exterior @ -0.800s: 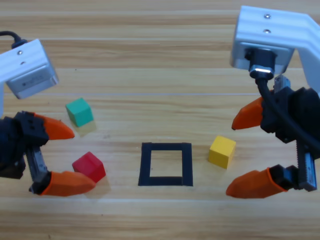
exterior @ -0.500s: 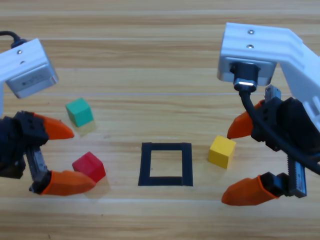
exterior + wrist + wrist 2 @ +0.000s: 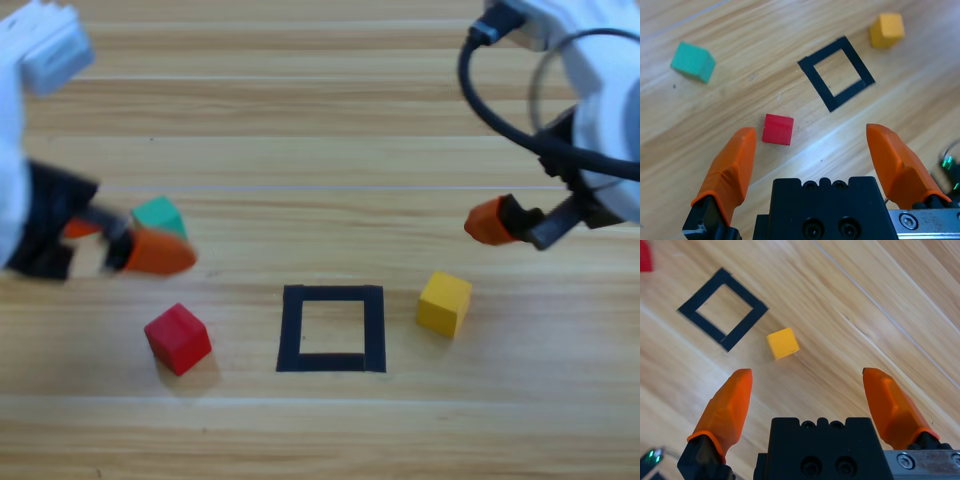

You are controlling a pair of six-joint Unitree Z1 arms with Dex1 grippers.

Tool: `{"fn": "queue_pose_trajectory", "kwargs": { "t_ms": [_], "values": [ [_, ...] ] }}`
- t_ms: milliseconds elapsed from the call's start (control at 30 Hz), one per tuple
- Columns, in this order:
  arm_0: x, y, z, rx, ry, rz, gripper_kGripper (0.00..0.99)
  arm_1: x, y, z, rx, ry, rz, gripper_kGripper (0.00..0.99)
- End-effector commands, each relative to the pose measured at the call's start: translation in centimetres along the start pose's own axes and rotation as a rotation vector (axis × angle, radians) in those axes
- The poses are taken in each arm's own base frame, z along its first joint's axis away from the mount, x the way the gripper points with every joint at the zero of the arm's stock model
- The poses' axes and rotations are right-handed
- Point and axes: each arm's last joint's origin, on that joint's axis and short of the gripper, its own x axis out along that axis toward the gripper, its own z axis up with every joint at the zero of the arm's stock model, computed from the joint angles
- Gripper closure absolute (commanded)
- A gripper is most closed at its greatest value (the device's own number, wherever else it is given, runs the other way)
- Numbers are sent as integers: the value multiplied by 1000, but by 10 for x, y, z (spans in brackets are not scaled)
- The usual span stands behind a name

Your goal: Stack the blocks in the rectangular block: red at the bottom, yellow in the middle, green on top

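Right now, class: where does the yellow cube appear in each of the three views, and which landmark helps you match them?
High view: the yellow cube sits right of centre, just right of the black tape square.
Left wrist view: yellow cube at upper right, beyond the tape square.
Right wrist view: yellow cube near centre, beside the tape square.
Shared landmark: the tape square.
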Motion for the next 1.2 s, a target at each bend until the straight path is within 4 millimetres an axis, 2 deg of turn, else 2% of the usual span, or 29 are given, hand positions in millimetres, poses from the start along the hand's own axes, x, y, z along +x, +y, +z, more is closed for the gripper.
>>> {"fn": "queue_pose_trajectory", "kwargs": {
  "t_ms": [33,167,233,400,500,633,700,933,1200],
  "values": [
    [61,12,20,-350,183,195,53,42,5,15,154,27,-165,19],
    [93,11,36,-506,269,295,53,43,4,19,226,29,-174,22],
    [103,12,39,-578,303,338,53,42,-1,20,273,23,-180,22],
    [101,10,43,-741,317,371,51,49,-7,16,477,69,-191,19],
    [97,9,47,-832,324,399,51,62,-10,15,605,150,-156,16],
    [102,7,53,-936,341,450,53,79,-9,17,736,214,-122,13],
    [103,6,55,-1009,346,490,53,85,-8,17,773,234,-122,8],
    [112,3,43,-1187,352,570,53,111,-1,19,889,298,-138,0],
    [131,1,36,-1190,403,609,53,146,11,18,929,388,-169,5]
  ]
}}
